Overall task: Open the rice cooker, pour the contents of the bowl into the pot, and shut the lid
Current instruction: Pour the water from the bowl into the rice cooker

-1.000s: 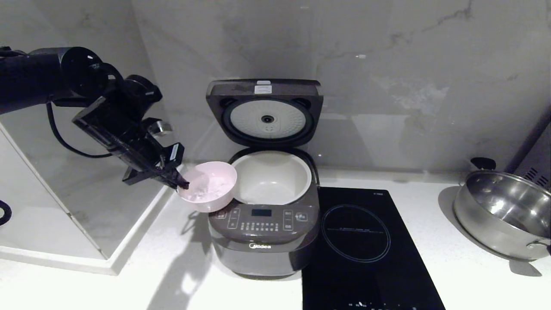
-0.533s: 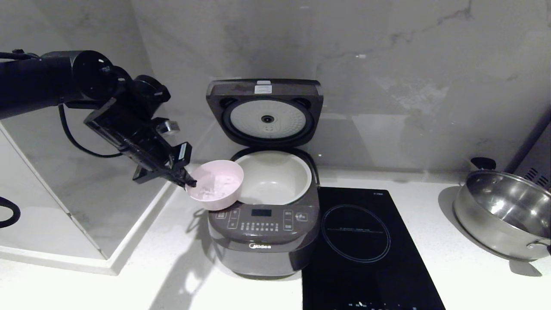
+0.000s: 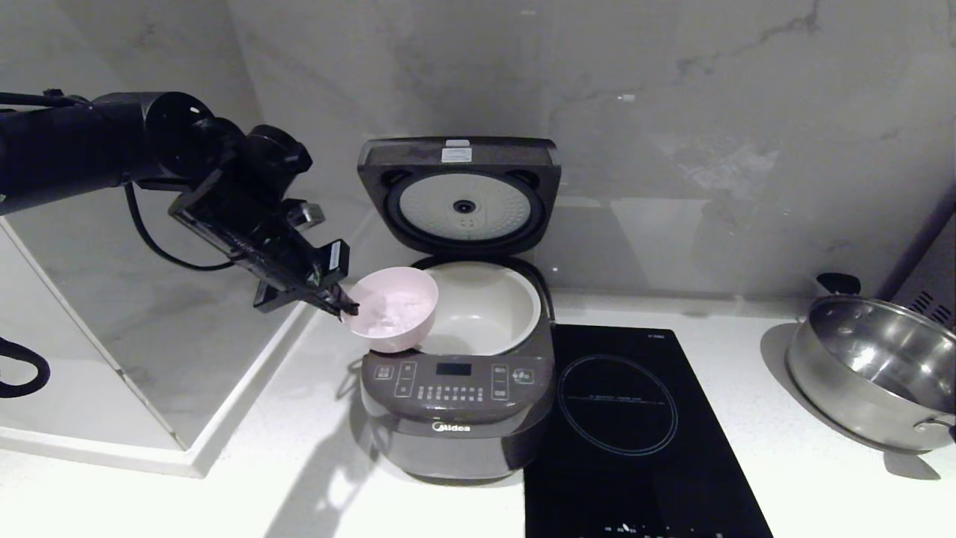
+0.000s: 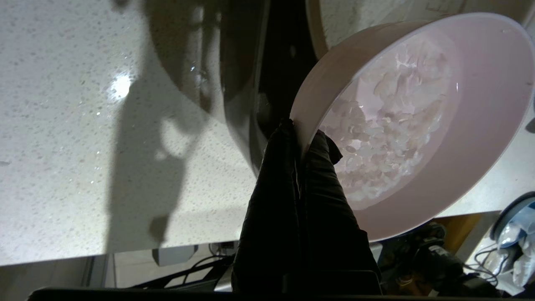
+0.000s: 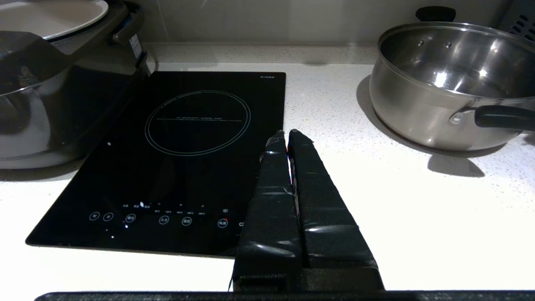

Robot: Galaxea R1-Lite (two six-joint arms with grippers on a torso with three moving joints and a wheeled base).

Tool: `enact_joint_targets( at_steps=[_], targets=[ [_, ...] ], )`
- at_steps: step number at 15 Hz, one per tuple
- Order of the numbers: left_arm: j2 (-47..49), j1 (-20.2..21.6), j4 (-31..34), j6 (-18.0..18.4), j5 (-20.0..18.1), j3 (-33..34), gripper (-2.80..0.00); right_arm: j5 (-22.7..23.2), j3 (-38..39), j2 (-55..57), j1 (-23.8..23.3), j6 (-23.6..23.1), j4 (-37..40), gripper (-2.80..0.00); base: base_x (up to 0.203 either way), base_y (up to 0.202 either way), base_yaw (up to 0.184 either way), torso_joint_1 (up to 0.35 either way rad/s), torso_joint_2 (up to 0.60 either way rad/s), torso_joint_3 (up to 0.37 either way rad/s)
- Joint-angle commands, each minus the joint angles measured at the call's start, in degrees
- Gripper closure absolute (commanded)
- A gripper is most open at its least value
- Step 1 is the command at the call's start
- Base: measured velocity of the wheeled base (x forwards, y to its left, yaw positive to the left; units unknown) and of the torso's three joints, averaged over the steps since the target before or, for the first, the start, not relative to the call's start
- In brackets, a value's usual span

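Pale pink, white-lined round bowl (image 3: 393, 308) up in the air, overhanging the left rim of the cream-white inner pot (image 3: 485, 306) of the dark grey-brown rice cooker (image 3: 457, 388), hinged lid (image 3: 459, 196) standing open behind. Left gripper (image 3: 345, 306) pinched tight on the bowl's thin wall only. Risk: such an edge grip slipping or twisting once tilted, whitish contents (image 4: 388, 125) spilling onto the button panel instead of the pot. Grains and finger hold clear only in the left wrist view; the bowl's place over the pot only from the head view. Right gripper (image 5: 288, 133) closed, empty, right of the cooker over the counter.
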Motion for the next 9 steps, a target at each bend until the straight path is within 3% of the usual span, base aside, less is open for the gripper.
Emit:
enact_joint_targets(
  at_steps=[1, 9],
  targets=[
    [0.16, -0.53, -0.26, -0.82, -0.09, 0.03, 0.0, 0.01, 0.0, 0.0, 0.0, 0.02, 0.0, 0.0, 0.0, 0.0, 0.0, 0.0, 0.0, 0.0],
    [2.5, -2.18, -3.82, -3.32, -0.09, 0.03, 0.0, 0.01, 0.0, 0.0, 0.09, 0.02, 0.0, 0.0, 0.0, 0.0, 0.0, 0.0, 0.0, 0.0]
  ],
)
